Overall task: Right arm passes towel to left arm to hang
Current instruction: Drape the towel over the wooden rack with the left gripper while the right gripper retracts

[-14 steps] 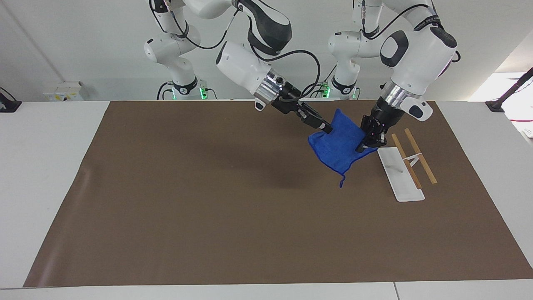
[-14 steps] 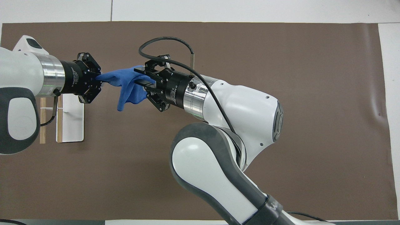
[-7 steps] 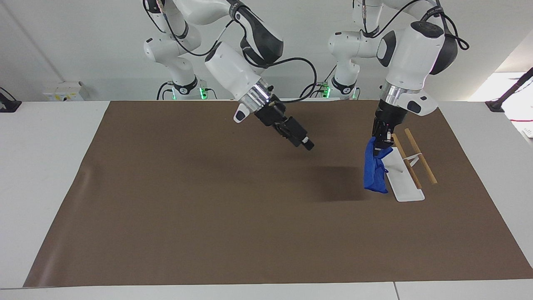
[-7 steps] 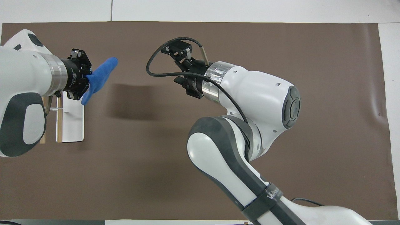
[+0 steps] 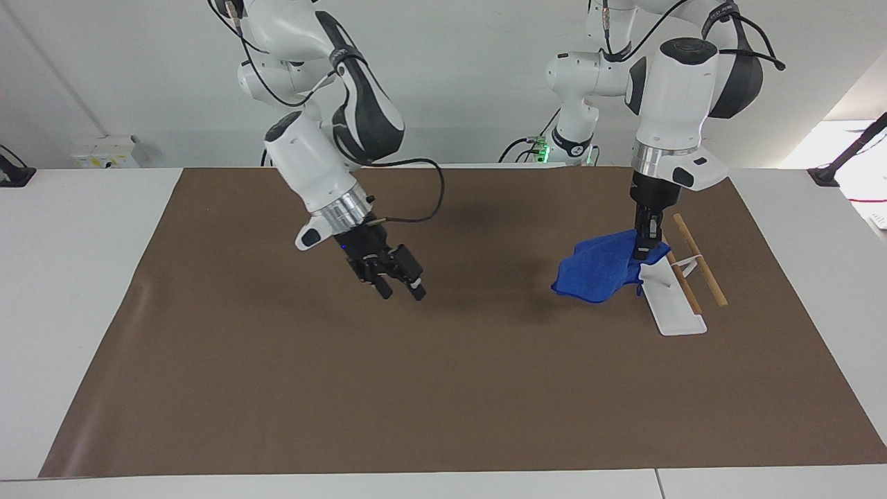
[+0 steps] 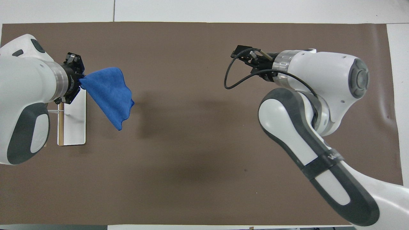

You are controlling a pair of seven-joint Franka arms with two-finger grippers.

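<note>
Handover is looking complete: the left gripper is pinching one edge of the blue towel shut between its fingers, holding it up over the white rack base at the left arm's end of the brown mat. Cloth is billowing sideways from the grip toward the middle of the table, its low edge hanging above the mat. The right gripper, fingers spread and empty, is hovering over the mat well apart from the towel. Hanging well is likely calling for letting the swing settle, then carrying the cloth squarely over the wooden rails and lowering so it drapes evenly before releasing.
</note>
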